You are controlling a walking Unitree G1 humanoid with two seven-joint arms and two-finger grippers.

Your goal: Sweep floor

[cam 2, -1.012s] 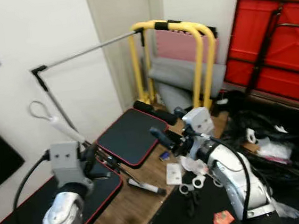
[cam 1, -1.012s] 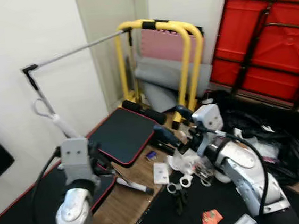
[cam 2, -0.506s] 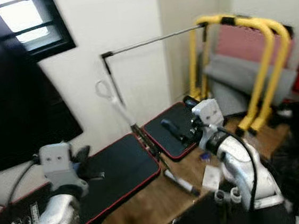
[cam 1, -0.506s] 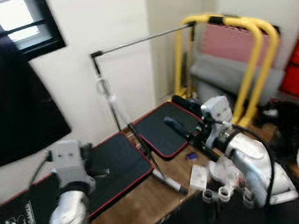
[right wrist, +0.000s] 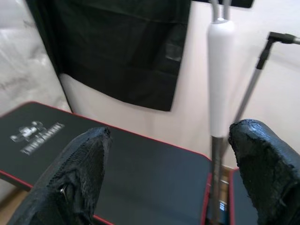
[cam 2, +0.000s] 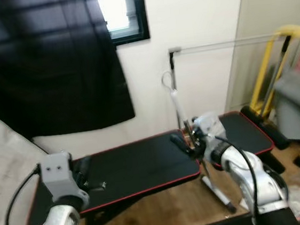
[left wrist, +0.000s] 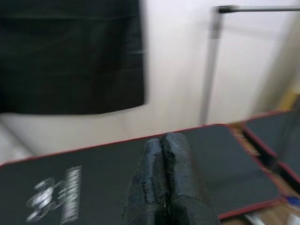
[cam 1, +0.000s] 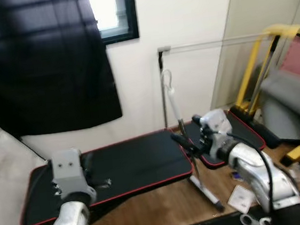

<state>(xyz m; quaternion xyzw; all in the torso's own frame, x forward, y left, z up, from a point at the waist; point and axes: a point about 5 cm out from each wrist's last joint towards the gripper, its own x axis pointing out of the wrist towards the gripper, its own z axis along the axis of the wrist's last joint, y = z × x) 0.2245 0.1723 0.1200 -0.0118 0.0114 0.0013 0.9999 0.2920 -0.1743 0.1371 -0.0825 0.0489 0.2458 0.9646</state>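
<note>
White wall and a dark curtain (cam 1: 42,59) back a black padded bench (cam 1: 118,167). A broom (right wrist: 219,84) leans upright against the wall; the right hand (right wrist: 176,173) is spread near its handle. Left hand (left wrist: 164,180) is pressed together above the bench.

Pads: two black bench pads with red edge, above wooden floor (cam 1: 166,213)
Curtain: black curtain (cam 1: 43,64), hanging over window (cam 1: 111,11)
Frame: yellow frame (cam 1: 273,62), near wall
</note>
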